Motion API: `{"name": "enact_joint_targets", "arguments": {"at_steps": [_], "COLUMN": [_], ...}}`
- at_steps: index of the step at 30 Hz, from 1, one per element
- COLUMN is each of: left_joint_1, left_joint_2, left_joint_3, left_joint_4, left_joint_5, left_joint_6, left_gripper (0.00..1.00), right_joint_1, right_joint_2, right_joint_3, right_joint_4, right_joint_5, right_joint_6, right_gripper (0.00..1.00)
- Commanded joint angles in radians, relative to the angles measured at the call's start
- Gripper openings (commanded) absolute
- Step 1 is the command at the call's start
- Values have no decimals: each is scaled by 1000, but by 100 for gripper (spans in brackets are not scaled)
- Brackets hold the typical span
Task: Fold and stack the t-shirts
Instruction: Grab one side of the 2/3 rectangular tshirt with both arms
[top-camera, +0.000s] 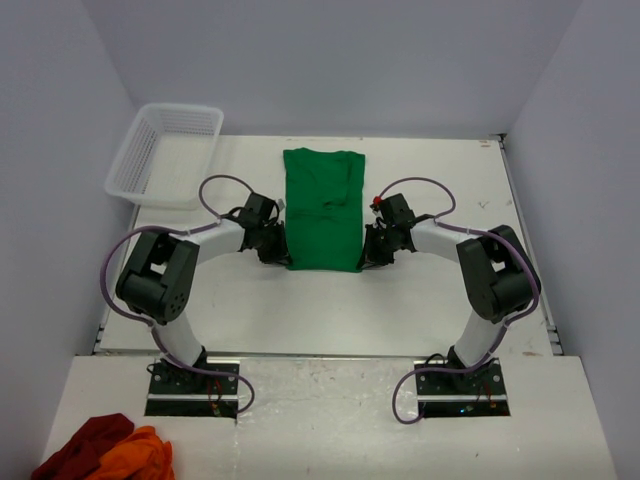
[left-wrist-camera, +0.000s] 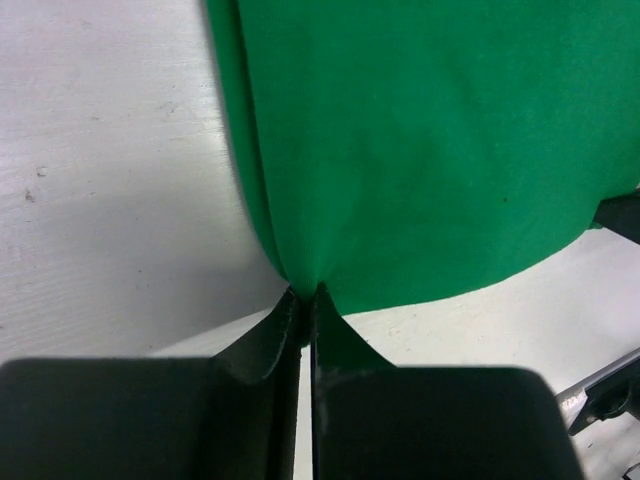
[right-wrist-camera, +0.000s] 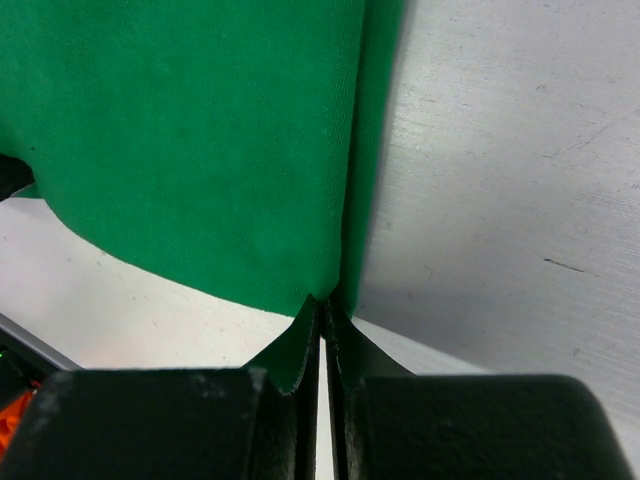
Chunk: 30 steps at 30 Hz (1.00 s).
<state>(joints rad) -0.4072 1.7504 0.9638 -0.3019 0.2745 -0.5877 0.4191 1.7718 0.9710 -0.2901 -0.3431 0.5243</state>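
T-shirt (top-camera: 322, 210) near corners pinched in left pincer (left-wrist-camera: 305, 293) and right pincer (right-wrist-camera: 323, 300).

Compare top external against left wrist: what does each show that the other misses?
Only top external: the whole green t-shirt, folded to a narrow strip; the white basket at the table's far left corner; the red and orange cloths at the view's near left edge.
Only left wrist: the left gripper seen close, shut, with the shirt's corner pinched between its jaws.
Both: the green shirt on the white table, with the left gripper at its near left corner.
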Motion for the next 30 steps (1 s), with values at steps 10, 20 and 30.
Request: {"name": "enact_joint_targets", "arguments": {"at_steps": [10, 20, 30], "left_joint_1": [-1, -61, -183], "left_joint_2": [-162, -494, -772], "left_joint_3": [-121, -292, -421], "left_joint_4": [14, -110, -193], "left_joint_5": [83, 103, 101], "left_joint_6": [-12, -38, -179], "left_gripper": [0, 0, 0], "right_joint_1": [38, 155, 326], "right_joint_2": [-83, -325, -618], "right_joint_3": [-26, -186, -333], "right_joint_4": [-52, -90, -182], "right_joint_5": [67, 131, 217], "right_joint_6": [-9, 58, 198], "right_gripper": [0, 0, 0]}}
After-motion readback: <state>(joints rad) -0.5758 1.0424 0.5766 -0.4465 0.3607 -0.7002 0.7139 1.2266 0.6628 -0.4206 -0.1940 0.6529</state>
